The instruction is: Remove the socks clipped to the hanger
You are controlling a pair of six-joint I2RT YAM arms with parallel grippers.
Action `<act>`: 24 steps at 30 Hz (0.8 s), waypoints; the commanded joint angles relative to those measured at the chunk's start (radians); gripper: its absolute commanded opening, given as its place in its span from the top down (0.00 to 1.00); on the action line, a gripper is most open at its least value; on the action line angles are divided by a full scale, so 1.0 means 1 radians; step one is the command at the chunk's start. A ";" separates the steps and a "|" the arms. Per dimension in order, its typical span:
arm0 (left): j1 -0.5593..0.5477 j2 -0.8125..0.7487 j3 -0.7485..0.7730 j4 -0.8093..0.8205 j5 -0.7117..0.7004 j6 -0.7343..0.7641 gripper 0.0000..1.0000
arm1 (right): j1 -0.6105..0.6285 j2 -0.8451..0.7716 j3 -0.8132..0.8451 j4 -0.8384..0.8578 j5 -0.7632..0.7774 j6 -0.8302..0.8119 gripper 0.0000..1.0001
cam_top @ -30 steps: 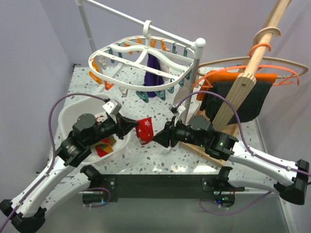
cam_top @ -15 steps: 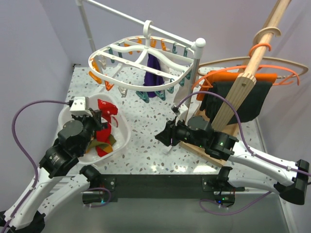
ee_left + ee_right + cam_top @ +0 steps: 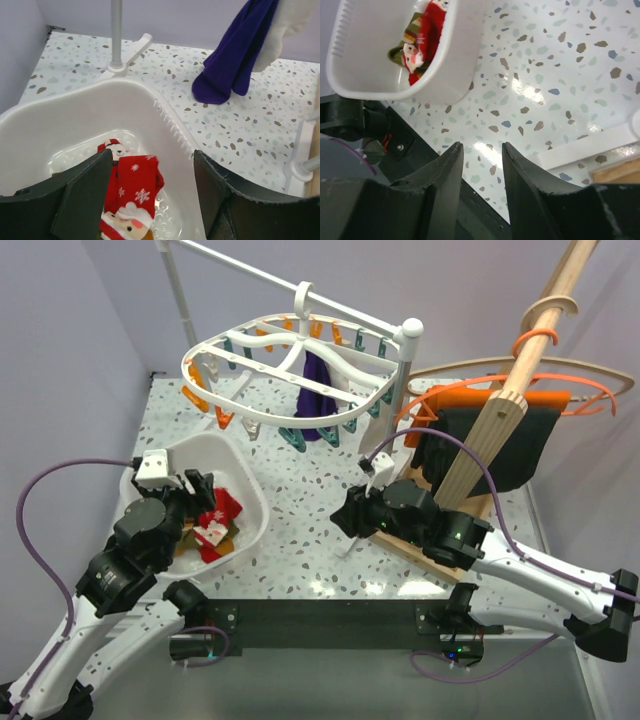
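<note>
The white oval hanger (image 3: 262,348) with orange and teal clips hangs from a rail at the back. A dark purple sock (image 3: 318,392) is still clipped under it. The left wrist view shows that purple sock (image 3: 234,56) next to a white sock (image 3: 294,24). My left gripper (image 3: 203,490) hovers open over the white basin (image 3: 252,502). A red Christmas sock (image 3: 134,186) lies loose in the basin (image 3: 75,130) below the open left gripper (image 3: 152,155). My right gripper (image 3: 345,517) is open and empty above the table, also seen as the right gripper (image 3: 482,146).
A wooden rack (image 3: 505,390) with thin orange and wooden hangers and black and orange cloths (image 3: 500,440) stands at the right. The rail's white post (image 3: 405,365) and its foot (image 3: 585,147) are close to the right arm. The basin holds several socks (image 3: 422,40).
My left gripper swung left from mid-table to over the basin with the red sock, then opened, and the sock fell into the basin. The right gripper barely moved.
</note>
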 commanded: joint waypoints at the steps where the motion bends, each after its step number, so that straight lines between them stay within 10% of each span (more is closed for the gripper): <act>1: 0.005 -0.025 -0.032 0.108 0.135 0.028 0.29 | 0.000 -0.035 0.065 -0.064 0.115 -0.007 0.59; 15: 0.005 0.042 -0.328 0.735 0.869 -0.146 0.46 | -0.002 0.000 0.188 -0.293 0.175 -0.033 0.58; 24: -0.072 0.338 -0.447 1.179 0.911 -0.248 0.47 | -0.002 -0.057 0.286 -0.392 0.181 -0.035 0.57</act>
